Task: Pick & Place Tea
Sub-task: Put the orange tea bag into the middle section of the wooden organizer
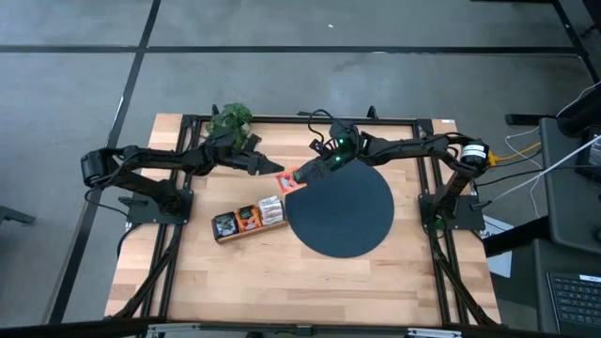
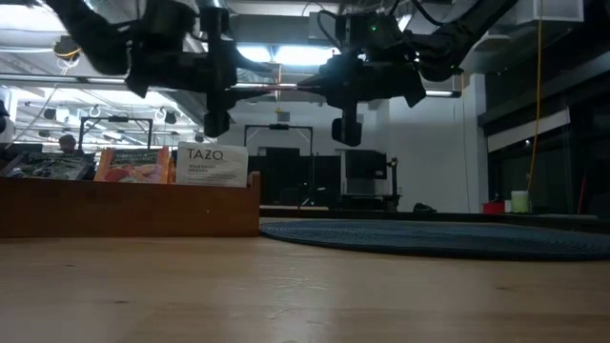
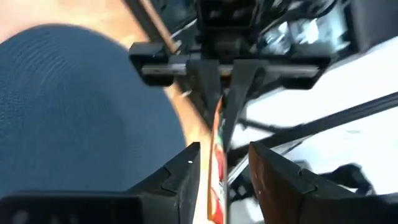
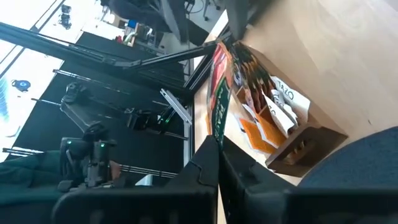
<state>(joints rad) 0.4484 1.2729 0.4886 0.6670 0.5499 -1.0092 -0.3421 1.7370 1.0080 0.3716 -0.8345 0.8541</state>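
Handoff midair, at the dark mat's (image 1: 340, 213) back-left edge — right gripper (image 1: 302, 176) clamped on the orange tea sachet (image 1: 291, 178), left gripper (image 1: 279, 170) jaws parted around it. Back left straight off — no snagging.

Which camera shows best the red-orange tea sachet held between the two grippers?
The right wrist view: the red-orange tea sachet stands edge-on, pinched by the right gripper. Left wrist view shows a thin edge; the high view a small patch; the low view a sliver.

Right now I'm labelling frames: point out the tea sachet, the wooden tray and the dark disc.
tea sachet (image 4: 219, 93), right wrist view, its printed face.
wooden tray (image 1: 246, 231), high view, its near wall.
dark disc (image 1: 343, 216), high view, its bare middle.
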